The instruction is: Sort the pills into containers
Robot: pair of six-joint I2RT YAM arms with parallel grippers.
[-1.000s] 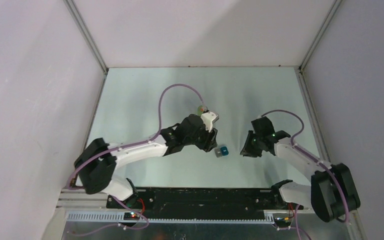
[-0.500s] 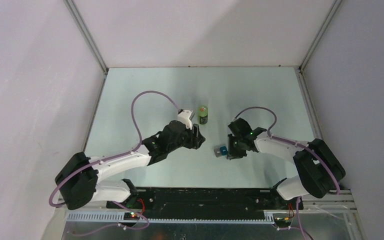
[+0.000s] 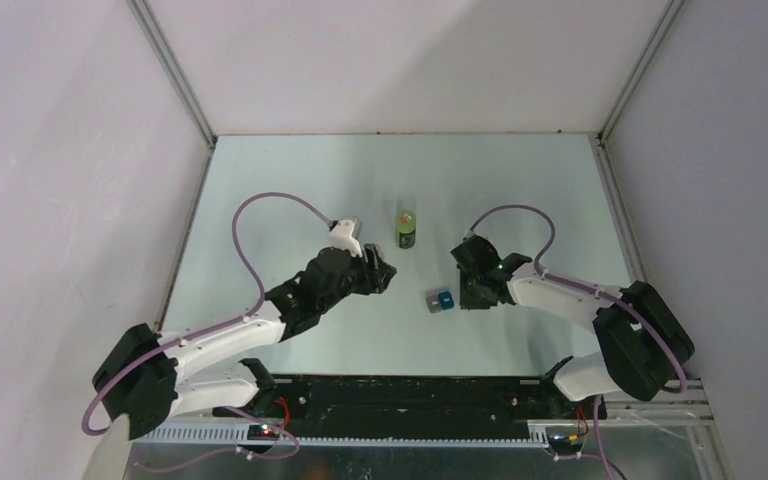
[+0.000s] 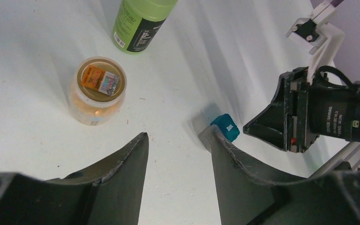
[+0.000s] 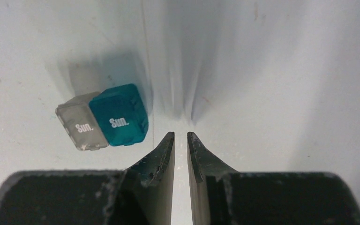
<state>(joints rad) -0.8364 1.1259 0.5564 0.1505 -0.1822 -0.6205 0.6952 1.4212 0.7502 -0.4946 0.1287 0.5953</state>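
We found the left pincer half open and empty, the orange-topped bottle ahead-left of it and the green-topped bottle, top cut off, beyond, both capped, contents unreadable; the right pincer, an empty narrow slit, had the teal pill box just ahead-left.

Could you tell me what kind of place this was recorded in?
Probably a robot lab test cell: plain white walls on metal framing enclose the table, a left arm and right arm are bolted at its near edge, and props like the green-topped bottle stand on it.
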